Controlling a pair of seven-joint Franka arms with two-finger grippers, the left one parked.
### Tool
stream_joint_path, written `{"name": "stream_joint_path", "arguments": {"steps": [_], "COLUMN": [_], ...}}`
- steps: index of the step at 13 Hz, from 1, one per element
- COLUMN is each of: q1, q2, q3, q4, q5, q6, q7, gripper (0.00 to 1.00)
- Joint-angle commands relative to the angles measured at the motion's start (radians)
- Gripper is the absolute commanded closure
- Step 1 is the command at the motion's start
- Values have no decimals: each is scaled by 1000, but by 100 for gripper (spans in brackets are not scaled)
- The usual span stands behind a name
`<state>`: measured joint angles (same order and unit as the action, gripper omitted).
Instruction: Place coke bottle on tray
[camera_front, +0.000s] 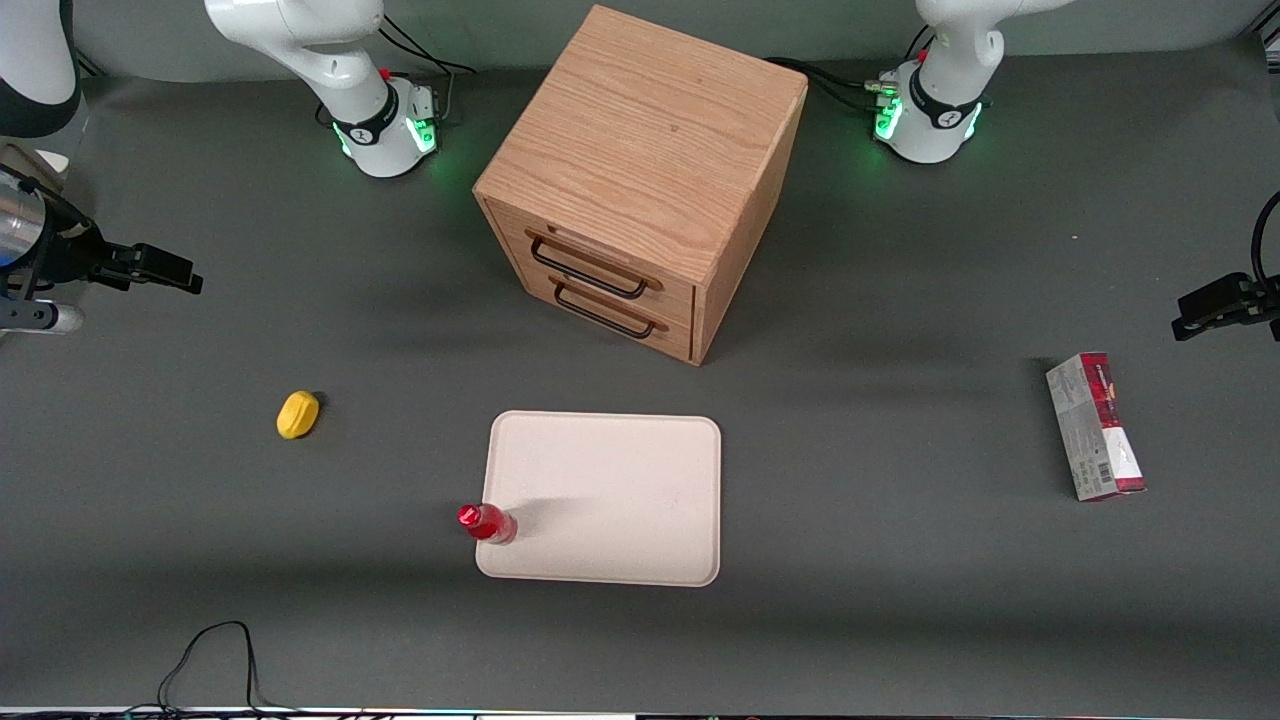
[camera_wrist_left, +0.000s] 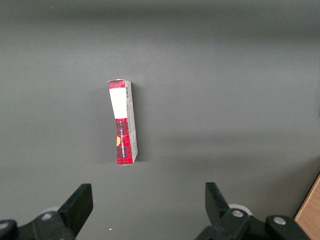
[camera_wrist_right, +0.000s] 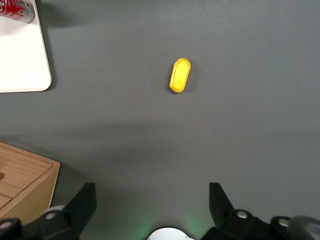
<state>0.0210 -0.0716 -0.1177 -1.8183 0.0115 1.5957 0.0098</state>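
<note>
**Coke bottle's already parked on the tray, gripper nowhere near it**

So the coke bottle (camera_front: 487, 523) is standing upright right at the tray (camera_front: 620, 500) edge, at the corner that's nearest the front camera and toward the working arm's end. Looks to me like its base sits just inside the rim, though it's so close to the edge I wouldn't swear to it. My read: it got set at the closest reachable corner rather than carried to the middle, which makes sense for an arm coming in from that side.

The gripper (camera_wrist_right: 150, 205) hangs well above the tabletop (camera_front: 900, 600), at the working arm's end, well apart from the bottle. Its fingers (camera_wrist_right: 80, 207) are spread wide with nothing between them. Straight under it is bare tabletop, with a small yellow lemon-shaped thing (camera_wrist_right: 180, 75) lying loose farther out, and the bottle (camera_wrist_right: 17, 9) only peeking in at the frame edge with the tray's corner (camera_wrist_right: 25, 60).

So bottle and fingers: far apart, no contact, nothing lined up for a grab. I'd guess the job is basically done.

Also around: the wooden two-drawer cabinet (camera_front: 640, 180) farther from the camera than the tray, and a red-and-grey carton (camera_front: 1095, 427) toward the parked arm's end.
</note>
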Motion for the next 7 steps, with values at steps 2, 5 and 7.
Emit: {"name": "stream_joint_path", "arguments": {"steps": [2,5,7], "q1": [0,-1,0], "q2": [-60,-97,-99], "q3": [0,-2,0], "q4": [-10,25,28], "q5": [-7,-7,-8], "q6": [-42,-85,-88], "q7": [-34,-34,-34], "gripper": [0,0,0]}}
